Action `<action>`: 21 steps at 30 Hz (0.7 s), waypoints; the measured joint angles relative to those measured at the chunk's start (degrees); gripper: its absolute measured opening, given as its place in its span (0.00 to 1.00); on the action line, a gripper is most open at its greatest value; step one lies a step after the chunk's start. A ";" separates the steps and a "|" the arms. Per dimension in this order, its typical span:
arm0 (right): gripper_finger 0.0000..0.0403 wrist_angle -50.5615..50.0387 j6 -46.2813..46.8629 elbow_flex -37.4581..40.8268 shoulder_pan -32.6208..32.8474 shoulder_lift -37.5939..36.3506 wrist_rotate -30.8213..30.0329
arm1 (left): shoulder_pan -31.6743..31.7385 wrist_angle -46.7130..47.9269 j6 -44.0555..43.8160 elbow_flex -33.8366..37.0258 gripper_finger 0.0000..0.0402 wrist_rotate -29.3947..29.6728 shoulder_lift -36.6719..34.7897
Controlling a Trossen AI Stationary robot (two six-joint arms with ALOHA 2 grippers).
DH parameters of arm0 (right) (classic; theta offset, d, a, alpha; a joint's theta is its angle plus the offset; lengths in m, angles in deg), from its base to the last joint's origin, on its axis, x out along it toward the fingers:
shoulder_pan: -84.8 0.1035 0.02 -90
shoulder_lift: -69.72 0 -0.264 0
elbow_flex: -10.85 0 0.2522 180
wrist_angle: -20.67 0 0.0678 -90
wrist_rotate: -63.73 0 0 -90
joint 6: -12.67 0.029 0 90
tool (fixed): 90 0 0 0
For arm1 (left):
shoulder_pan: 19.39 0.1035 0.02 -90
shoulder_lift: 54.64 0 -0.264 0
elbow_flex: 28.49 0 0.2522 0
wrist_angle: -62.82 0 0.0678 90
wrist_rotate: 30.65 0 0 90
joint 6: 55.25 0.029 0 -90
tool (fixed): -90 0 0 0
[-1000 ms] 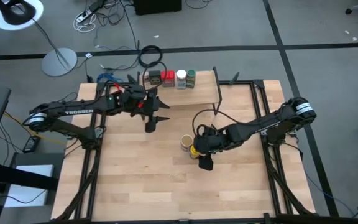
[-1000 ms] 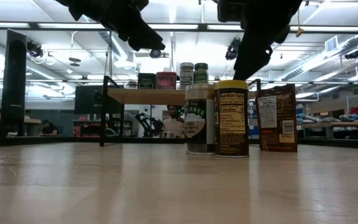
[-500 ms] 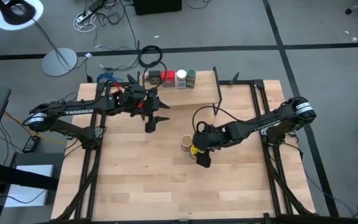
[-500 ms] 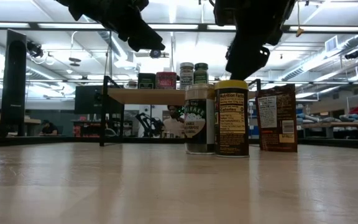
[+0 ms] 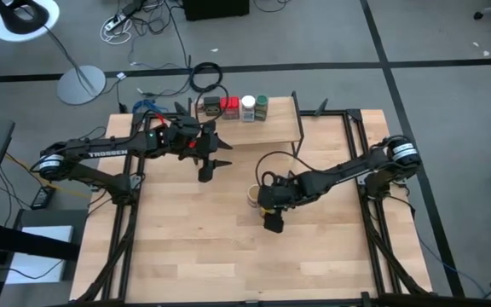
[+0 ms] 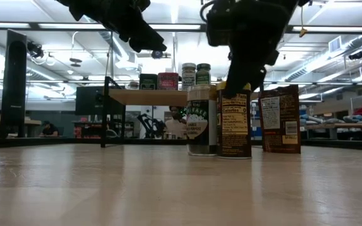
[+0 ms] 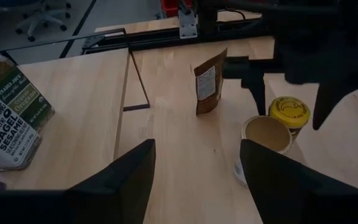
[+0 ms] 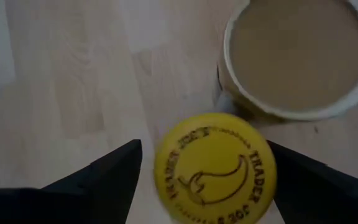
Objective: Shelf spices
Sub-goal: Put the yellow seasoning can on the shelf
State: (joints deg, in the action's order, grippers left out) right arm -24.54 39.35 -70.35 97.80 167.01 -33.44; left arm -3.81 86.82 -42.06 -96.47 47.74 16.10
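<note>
A: Nearest stuff first?
B: Right hand (image 8: 207, 180) hangs directly over the yellow-lidded jar (image 8: 215, 167), fingers spread wide on both sides of the lid, not clamped on it. In the low view that hand (image 6: 247, 69) covers the jar's top (image 6: 234, 122).
A: What's beside it?
B: Tan-capped jar (image 8: 294, 53) just beside it, close enough that contact can't be judged; both stand on the worktop (image 5: 194, 247) near the middle (image 5: 254, 196). Brown pouch (image 7: 209, 90) upright a bit further back.
A: Left hand?
B: Left hand (image 5: 220, 162) is raised above the worktop, in front of the shelf (image 5: 280, 128), fingers apart, holding nothing.
A: And the shelf itself?
B: Farthest back. Five spices in a row on the board: small jar, dark tin (image 5: 210, 106), red tin (image 5: 229, 106), white-lidded jar (image 5: 248, 107), green jar (image 5: 263, 107).
</note>
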 joint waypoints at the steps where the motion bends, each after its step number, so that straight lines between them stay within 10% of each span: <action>1: 0.78 -0.09 0.02 0.00 -0.05 0.38 0.75 | 0.00 0.06 0.00 0.00 0.59 0.01 0.00; 21: 0.55 -0.88 1.46 -0.46 -0.86 0.68 1.39 | 0.00 1.90 -0.11 0.00 0.59 -0.01 0.02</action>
State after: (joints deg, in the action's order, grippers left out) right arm -25.41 40.81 -70.81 96.94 167.69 -32.05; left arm -3.81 88.71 -42.17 -96.47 47.73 16.12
